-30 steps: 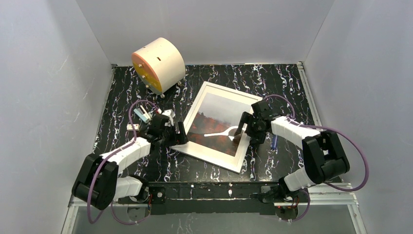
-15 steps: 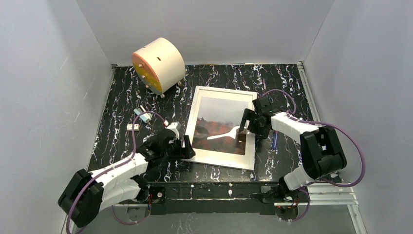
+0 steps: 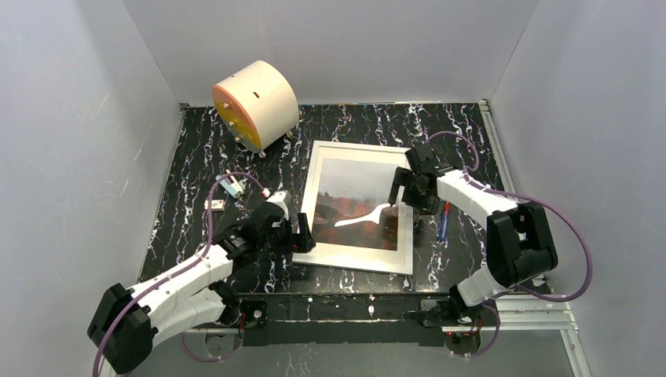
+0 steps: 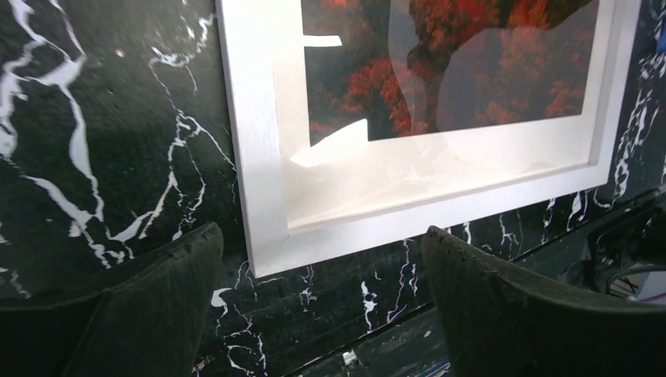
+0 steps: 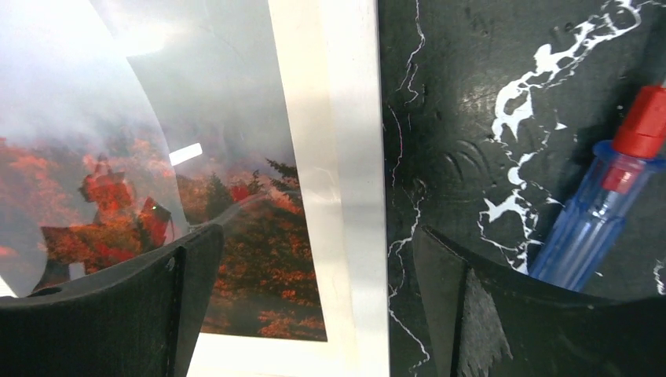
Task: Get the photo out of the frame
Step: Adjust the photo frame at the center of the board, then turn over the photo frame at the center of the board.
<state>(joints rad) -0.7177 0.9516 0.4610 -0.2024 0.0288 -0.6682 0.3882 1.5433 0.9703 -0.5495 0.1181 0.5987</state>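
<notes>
Nothing readable shows. No writing can be made out on the frame (image 3: 353,260), the photo (image 3: 345,179), the pen (image 5: 597,212) or the cylinder (image 3: 265,98); the bits (image 3: 229,185) on the bench (image 3: 196,149) are too small to tell.

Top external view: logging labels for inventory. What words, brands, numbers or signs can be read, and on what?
None readable.
Thin white picture frame, red-orange autumn photo, cream cylinder with orange face, blue pen: no lettering shows.
Small teal and white items: too small to tell.

pen (image 5: 593,224) — both ends hidden; frame (image 4: 251,141) cropped
</notes>
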